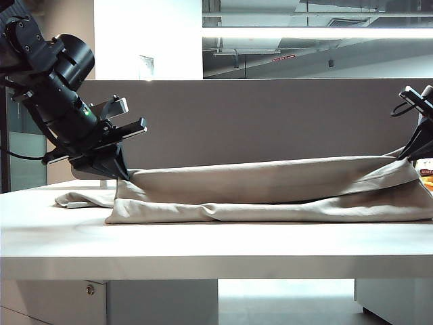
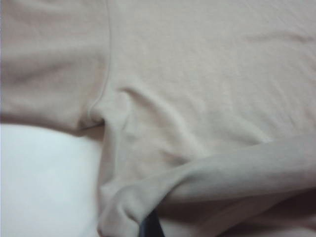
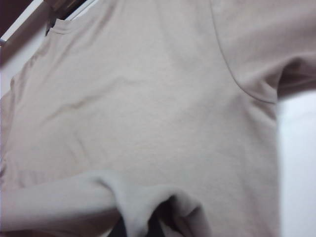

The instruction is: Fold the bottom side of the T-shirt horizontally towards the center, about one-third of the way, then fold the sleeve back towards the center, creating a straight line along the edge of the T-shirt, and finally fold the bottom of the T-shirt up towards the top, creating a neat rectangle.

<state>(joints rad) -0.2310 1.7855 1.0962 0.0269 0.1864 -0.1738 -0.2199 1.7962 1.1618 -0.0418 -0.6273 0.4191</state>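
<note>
In the exterior view we see the beige T-shirt spread along the white table, its upper layer lifted at both ends into a long sagging band above the layer that lies flat. The left gripper pinches the raised cloth at the left end, just above the table, and the right gripper pinches it at the far right edge of that view; both are closed on fabric. A sleeve lies flat on the table beyond the left end. At the right margin a small yellow and white packet shows behind the shirt; we cannot tell what it holds. The left wrist view adds what the side view hides: the curved sleeve seam, the soft creases fanning from the underarm, and the lifted fold rolled into a thick rounded ridge over a dark fingertip of the left gripper. The right wrist view shows the ribbed collar at the far end of the shirt, the other sleeve seam, and the cloth bunched in a puckered knot around the closed jaws of the right gripper. The fabric appears matte, soft and unprinted; the table is smooth and bare white
</note>
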